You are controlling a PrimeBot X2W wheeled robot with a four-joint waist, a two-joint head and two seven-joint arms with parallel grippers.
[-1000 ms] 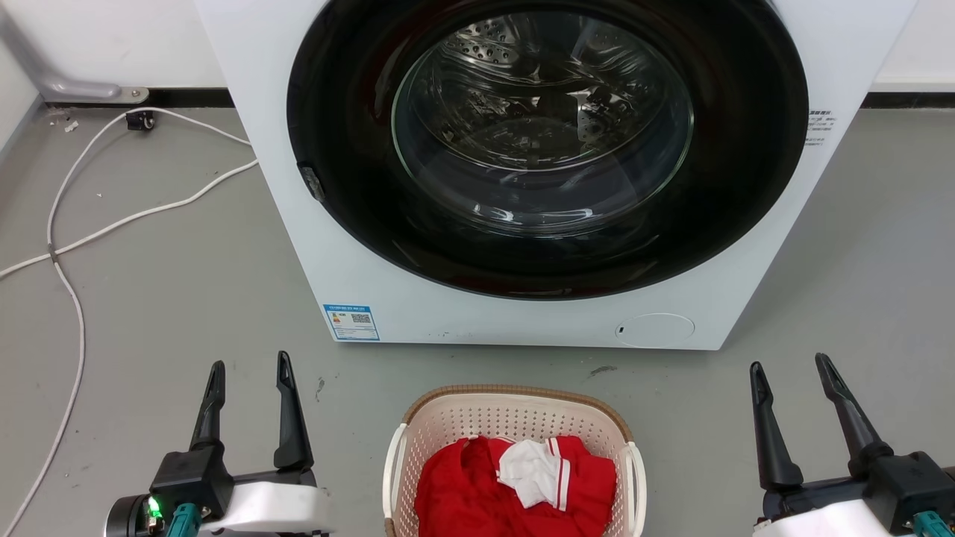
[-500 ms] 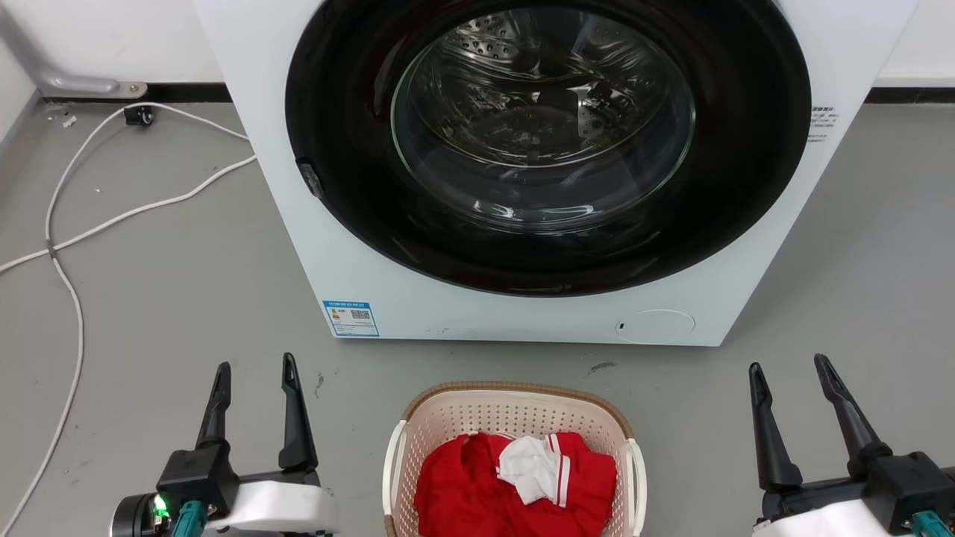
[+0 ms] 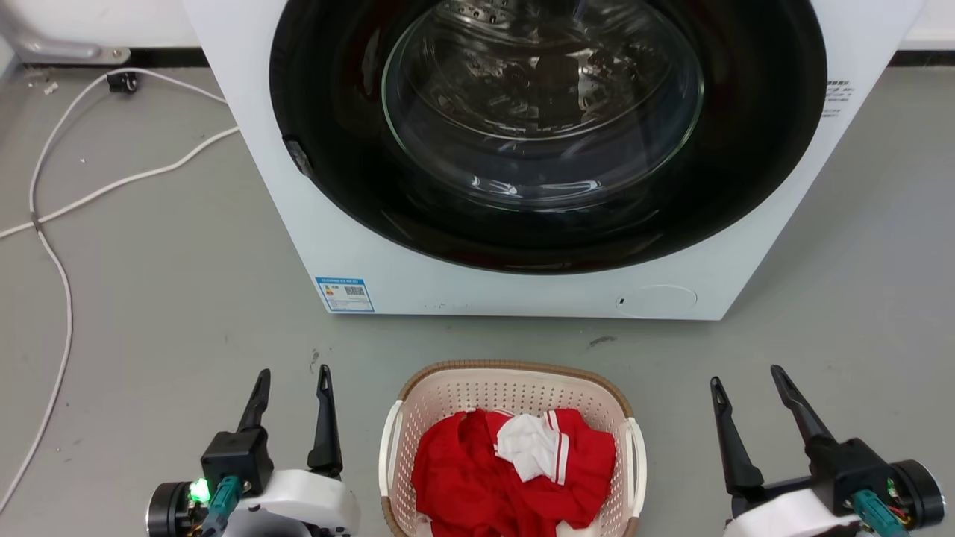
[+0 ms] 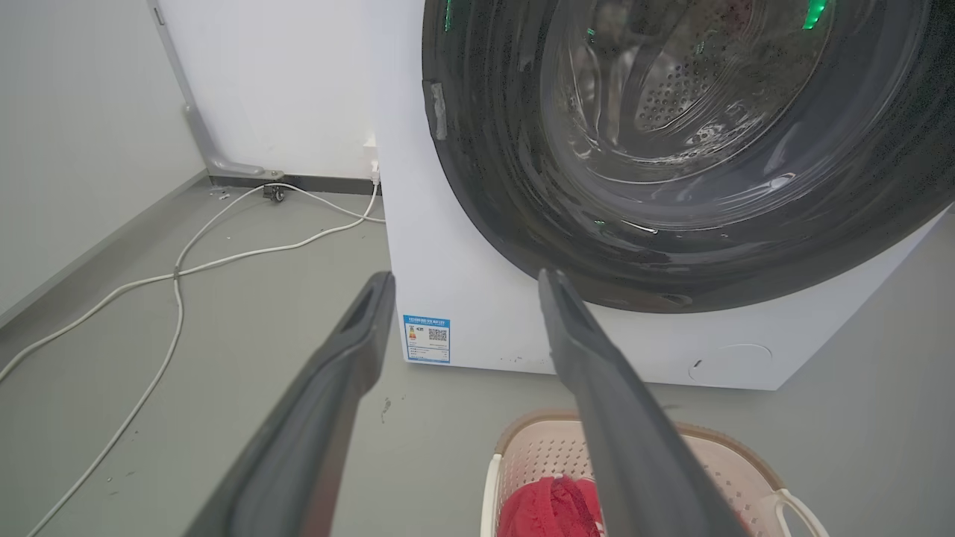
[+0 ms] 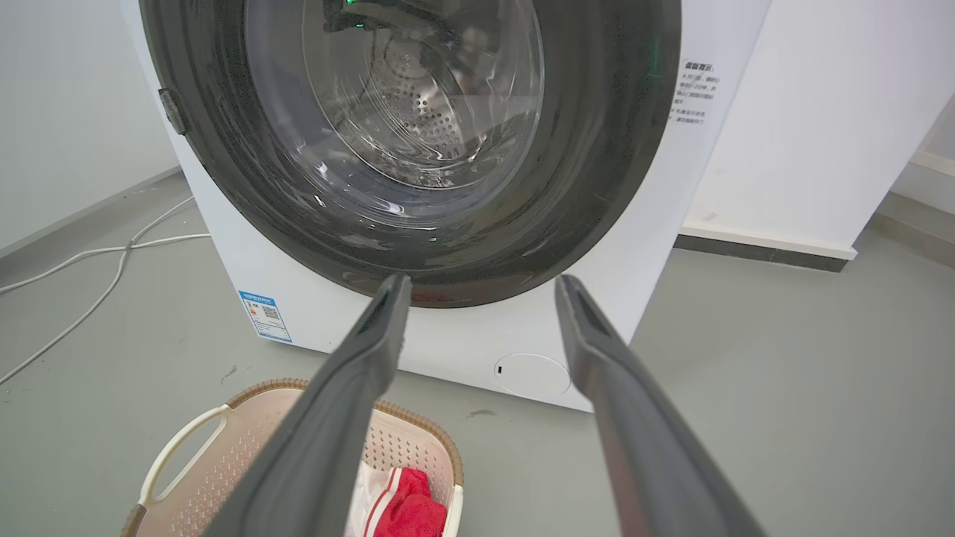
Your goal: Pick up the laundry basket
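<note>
Left gripper (image 3: pixel 293 371): 2 fingers spread, holding nothing.
Right gripper (image 3: pixel 746 377): likewise spread and empty.
Laundry basket (image 3: pixel 515 391): on the floor (image 3: pixel 171 313) between the 2 grippers, inboard of each and touching neither; left gripper looks slightly nearer.
White handles (image 3: pixel 386 455) (1 per side): each faces outward toward its gripper.
Long axis: unclear, near end cut off.
Beyond the fingertips: washer (image 3: pixel 336 246).

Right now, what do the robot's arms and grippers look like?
The left gripper and right gripper each have two long, dark, tapering fingers on a black block joined to a white forearm. A teal connector sits by each wrist; a green light glows at the left.
</note>
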